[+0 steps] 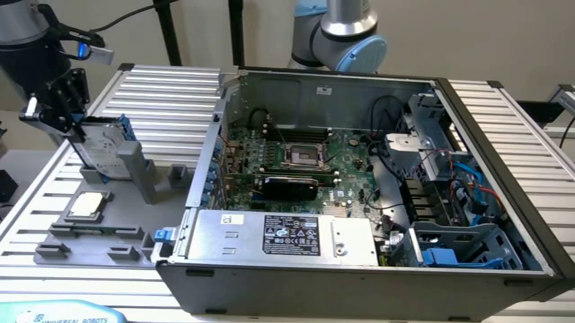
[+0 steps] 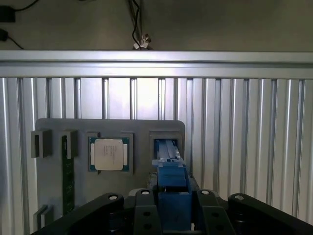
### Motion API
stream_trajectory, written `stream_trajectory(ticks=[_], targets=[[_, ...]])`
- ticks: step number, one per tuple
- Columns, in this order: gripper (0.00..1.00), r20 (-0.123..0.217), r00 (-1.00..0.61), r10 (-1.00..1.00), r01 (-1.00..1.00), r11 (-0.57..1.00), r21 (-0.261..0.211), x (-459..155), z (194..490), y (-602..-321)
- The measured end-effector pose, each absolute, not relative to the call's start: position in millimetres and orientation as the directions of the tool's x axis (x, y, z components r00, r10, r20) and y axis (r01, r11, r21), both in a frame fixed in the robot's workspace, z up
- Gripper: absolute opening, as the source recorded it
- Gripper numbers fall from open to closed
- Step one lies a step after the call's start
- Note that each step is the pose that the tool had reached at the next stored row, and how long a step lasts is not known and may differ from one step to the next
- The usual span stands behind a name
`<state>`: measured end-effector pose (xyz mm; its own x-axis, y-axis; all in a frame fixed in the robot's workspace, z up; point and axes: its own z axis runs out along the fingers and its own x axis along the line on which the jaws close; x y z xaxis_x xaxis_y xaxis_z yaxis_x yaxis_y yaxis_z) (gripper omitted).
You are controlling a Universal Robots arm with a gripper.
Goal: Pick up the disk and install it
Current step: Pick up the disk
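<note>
At the exterior view's left, my gripper (image 1: 74, 128) is partly closed, its fingers (image 2: 145, 215) clamped on both sides of the disk (image 1: 108, 148). The disk stands on edge at its slot in the grey tray (image 1: 126, 208). The chip (image 1: 90, 204) lies nearby, and the open computer case (image 1: 359, 282) sits to the right.

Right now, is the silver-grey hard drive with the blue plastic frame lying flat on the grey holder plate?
No, the hard drive stands upright in a slot of the grey holder plate.

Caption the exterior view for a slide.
Gripper grips the upright disk at the grey fixture, beside the open PC case.
</note>
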<state>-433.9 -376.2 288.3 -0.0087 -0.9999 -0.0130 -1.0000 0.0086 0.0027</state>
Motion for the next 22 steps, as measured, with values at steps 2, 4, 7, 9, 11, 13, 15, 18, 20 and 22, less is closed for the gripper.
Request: stream_trajectory(ticks=[2, 4, 7, 9, 11, 13, 15, 18, 20, 22], targets=[[0.33, -0.013, -0.009, -1.000, -1.000, 0.009, 0.003, -434, 288, -376], [0.33, -0.013, -0.009, -1.000, -1.000, 0.009, 0.003, -434, 288, -376], [0.33, -0.013, -0.009, -1.000, -1.000, 0.009, 0.003, -434, 289, -376], [0.33, -0.013, -0.009, -1.000, -1.000, 0.009, 0.003, -433, 292, -376], [0.33, -0.013, -0.009, -1.000, -1.000, 0.009, 0.003, -432, 296, -376], [0.33, -0.013, -0.009, -1.000, -1.000, 0.009, 0.003, -431, 304, -376], [0.33, -0.013, -0.009, -1.000, -1.000, 0.009, 0.003, -430, 313, -376], [0.33, -0.013, -0.009, -1.000, -1.000, 0.009, 0.003, -428, 326, -376], [0.33, -0.013, -0.009, -1.000, -1.000, 0.009, 0.003, -428, 336, -376], [0.33, -0.013, -0.009, -1.000, -1.000, 0.009, 0.003, -427, 345, -376]])
